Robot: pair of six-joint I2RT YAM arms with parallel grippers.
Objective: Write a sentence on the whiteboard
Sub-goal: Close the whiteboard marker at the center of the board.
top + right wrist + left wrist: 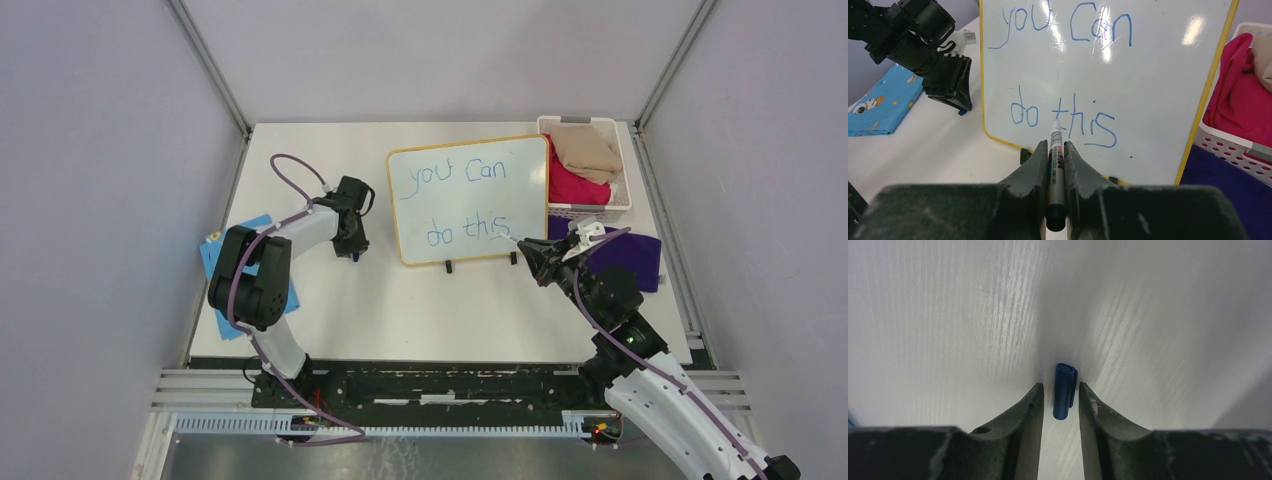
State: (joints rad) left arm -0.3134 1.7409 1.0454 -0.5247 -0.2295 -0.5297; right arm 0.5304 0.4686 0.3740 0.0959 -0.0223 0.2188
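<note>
The whiteboard [480,205] stands upright on two black feet at mid-table, with a yellow frame. The sentence [450,172], in blue marker, reads "you Can do this" on two lines; it fills the board [1158,100] in the right wrist view. My right gripper [530,252] [1054,145] is shut on a silver marker [1055,165], whose white tip sits just in front of the "t" of "this". My left gripper [352,250] [1060,387] points down at the table left of the board. It stands narrowly open astride a blue marker cap [1064,390], with a gap at the left finger.
A white basket [590,122] holding tan and pink clothes stands at the back right, touching the board's right edge. A purple cloth [630,255] lies in front of it. A blue patterned cloth [225,262] lies at the left table edge, partly under the left arm.
</note>
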